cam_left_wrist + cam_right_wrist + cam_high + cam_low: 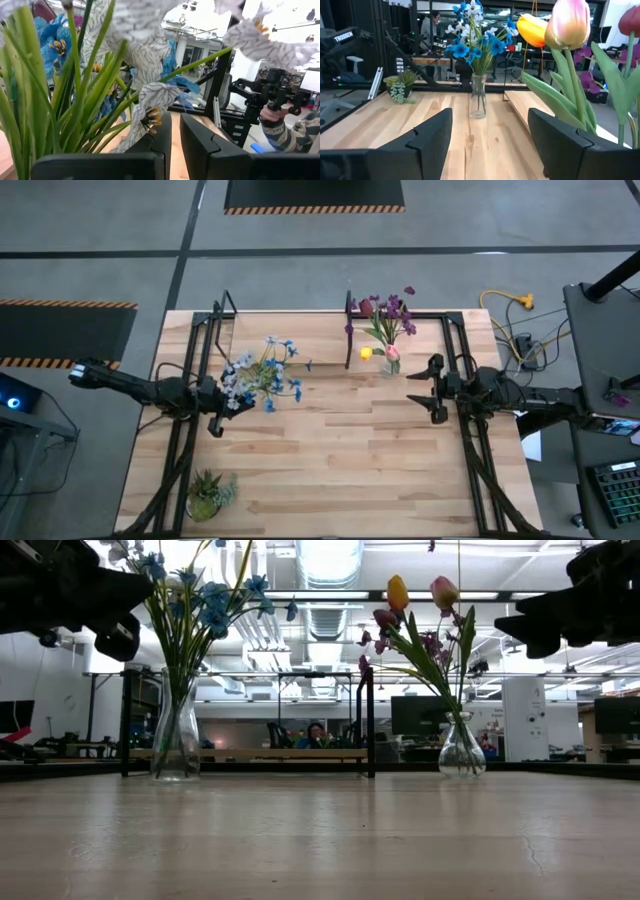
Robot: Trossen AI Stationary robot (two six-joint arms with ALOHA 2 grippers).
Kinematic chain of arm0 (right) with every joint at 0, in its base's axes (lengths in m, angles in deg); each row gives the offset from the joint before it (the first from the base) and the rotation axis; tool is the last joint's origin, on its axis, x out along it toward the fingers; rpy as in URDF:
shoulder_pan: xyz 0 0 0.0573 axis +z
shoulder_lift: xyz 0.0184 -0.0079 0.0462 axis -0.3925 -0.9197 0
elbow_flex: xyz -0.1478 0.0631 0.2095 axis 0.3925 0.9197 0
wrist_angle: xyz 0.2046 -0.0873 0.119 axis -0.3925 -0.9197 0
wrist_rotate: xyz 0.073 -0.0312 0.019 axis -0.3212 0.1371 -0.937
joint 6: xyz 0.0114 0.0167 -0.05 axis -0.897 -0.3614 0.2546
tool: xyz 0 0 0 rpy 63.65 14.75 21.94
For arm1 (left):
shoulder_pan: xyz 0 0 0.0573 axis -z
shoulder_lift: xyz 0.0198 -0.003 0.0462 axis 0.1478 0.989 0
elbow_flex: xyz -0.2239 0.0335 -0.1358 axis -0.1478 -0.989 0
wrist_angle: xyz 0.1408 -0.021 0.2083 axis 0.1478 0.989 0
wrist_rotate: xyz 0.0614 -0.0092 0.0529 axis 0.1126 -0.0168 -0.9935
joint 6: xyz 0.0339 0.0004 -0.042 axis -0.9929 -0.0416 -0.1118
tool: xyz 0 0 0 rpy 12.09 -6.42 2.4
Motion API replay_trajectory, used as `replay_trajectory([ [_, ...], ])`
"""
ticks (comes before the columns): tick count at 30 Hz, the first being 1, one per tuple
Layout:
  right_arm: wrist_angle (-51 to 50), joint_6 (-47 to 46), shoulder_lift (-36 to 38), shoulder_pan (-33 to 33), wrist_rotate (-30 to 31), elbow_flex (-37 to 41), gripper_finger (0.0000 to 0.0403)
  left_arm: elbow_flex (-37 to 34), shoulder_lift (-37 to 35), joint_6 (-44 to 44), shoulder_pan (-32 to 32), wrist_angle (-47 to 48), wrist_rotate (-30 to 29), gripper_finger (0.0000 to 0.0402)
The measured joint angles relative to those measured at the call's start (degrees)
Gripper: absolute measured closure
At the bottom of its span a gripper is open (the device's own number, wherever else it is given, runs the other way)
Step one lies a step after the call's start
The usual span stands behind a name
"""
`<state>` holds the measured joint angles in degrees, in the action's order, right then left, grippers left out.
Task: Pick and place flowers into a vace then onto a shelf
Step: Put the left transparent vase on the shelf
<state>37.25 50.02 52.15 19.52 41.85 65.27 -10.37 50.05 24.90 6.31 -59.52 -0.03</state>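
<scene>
Blue and white flowers (265, 372) stand in a clear glass vase (177, 743) on the table, just in front of the shelf (290, 340). A second vase (462, 748) with purple, pink and yellow flowers (388, 328) stands on the table right of the shelf's black bracket. My left gripper (218, 408) hangs level and shut at the left side of the blue bunch, its leaves and blooms (75, 100) close in front. My right gripper (420, 388) hangs level and open to the right of the second vase, nothing between its fingers; the tulips (560, 30) show beside it. My left gripper's shut fingers point level into the blue and white bunch from the table's left. A white bloom (150, 117) hangs right at the tip of one finger (159, 142). Whether they touch, I cannot tell.
A small spiky potted plant (207, 492) stands at the table's near left corner. Black frame rails run along both sides of the table (340, 470). The middle and near part of the tabletop is bare wood. A person's hands (280, 117) hold a device beyond the table.
</scene>
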Motion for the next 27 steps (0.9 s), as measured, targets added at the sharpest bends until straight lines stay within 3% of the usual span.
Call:
replay_trajectory([
  [18,-1.2,-0.5,-2.4,0.0,6.4,1.1,0.0152,0.3,-0.1,-0.5,0.0,0.3,0.4,0.0369],
  [22,-0.9,-0.3,-2.3,0.0,7.9,1.1,0.0152,0.3,0.0,-0.2,0.0,3.2,4.4,0.0334],
  [24,-0.6,-0.2,-2.3,0.0,9.6,1.1,0.0152,0.3,0.0,1.8,0.0,4.4,8.5,0.0303],
  [27,0.0,-0.3,-2.3,0.0,12.2,1.1,0.0152,0.3,0.0,2.5,0.3,5.4,9.9,0.0252],
])
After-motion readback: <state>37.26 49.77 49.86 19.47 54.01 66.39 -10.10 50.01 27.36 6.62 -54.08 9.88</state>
